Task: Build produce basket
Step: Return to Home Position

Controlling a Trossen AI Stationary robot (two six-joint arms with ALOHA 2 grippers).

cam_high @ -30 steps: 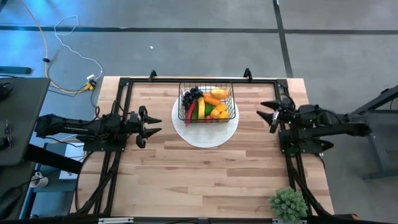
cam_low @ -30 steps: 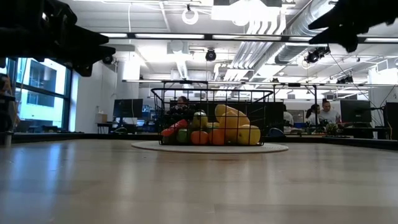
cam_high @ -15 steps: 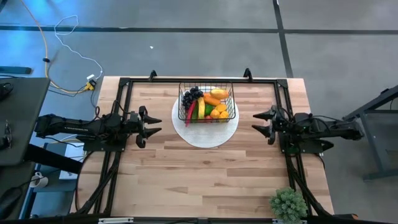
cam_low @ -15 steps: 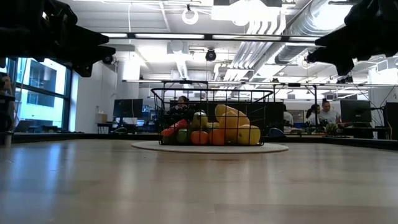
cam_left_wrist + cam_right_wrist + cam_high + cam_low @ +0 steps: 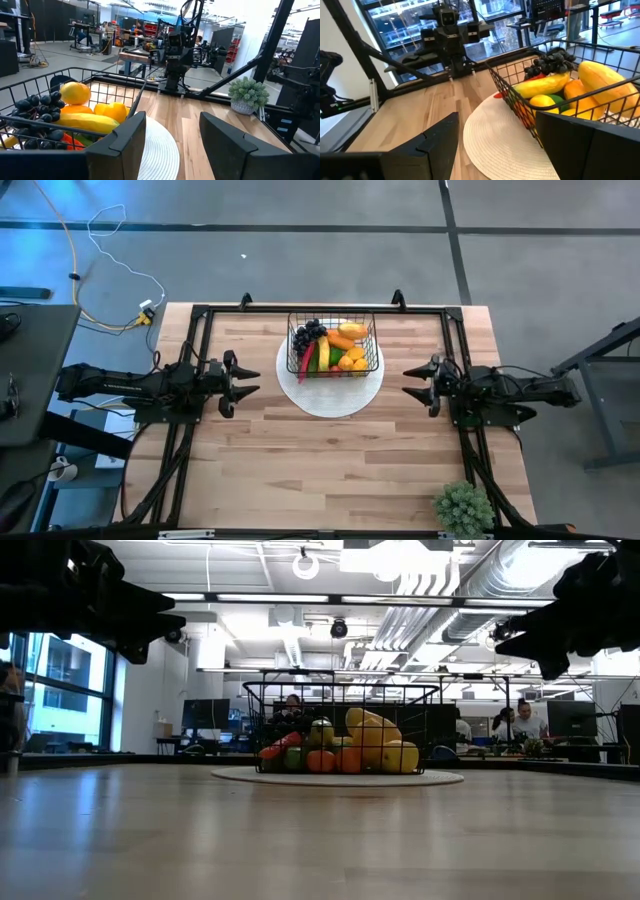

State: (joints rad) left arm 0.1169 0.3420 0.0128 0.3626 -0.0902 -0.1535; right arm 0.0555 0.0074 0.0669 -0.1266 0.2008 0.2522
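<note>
Produce fills the basket, which stands on the round white plate toward the far middle of the table. From above I can pick out dark grapes in the corner nearest my left arm, a yellow banana lying beside a red chili, a bit of green between them and the orange and yellow fruit on the side nearer my right arm. Everything but the chili's tip is inside the wire walls; nothing of it lies on the plate or the wood.

My left gripper hangs over the table's left side, pointing at the basket, well apart from it. Its fingers are partly open and carry nothing. My right gripper mirrors it on the other side, near the plate's edge but not touching, fingers likewise parted and empty (through each wrist camera the gap between the two dark fingers is plain). In the level view both grippers sit high above the tabletop. A small green bushy plant stands at the table's near right corner.
</note>
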